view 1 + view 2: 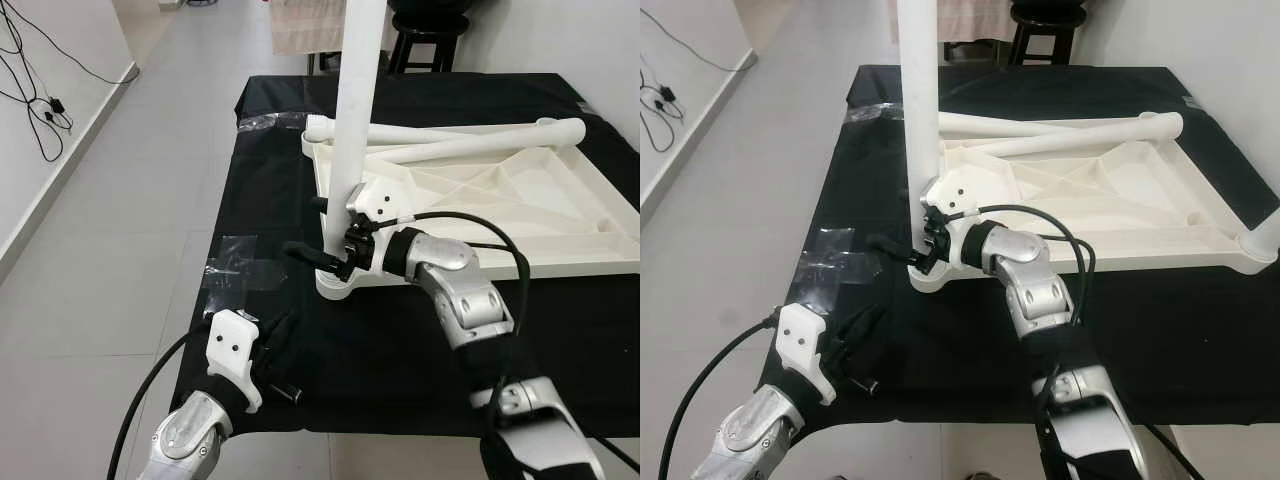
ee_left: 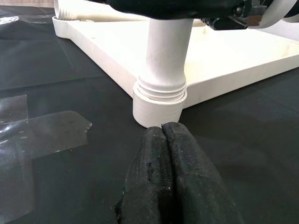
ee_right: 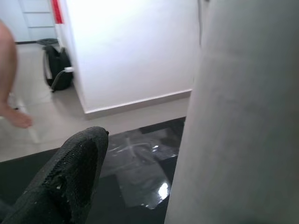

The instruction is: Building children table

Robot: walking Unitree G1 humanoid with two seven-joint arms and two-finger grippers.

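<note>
Upside-down white plastic kids' table panel (image 1: 520, 205) lies on black-covered tabletop (image 1: 400, 350), w/ two loose white legs (image 1: 470, 145) on it. Right hand (image 1: 325, 255) open around upright white leg (image 1: 355, 120) at 7 o'clock corner; left hand (image 2: 170, 182) closed, empty, nearer.

Right gripper (image 1: 322, 257) open — left gripper (image 1: 283, 345) closed, low.
</note>
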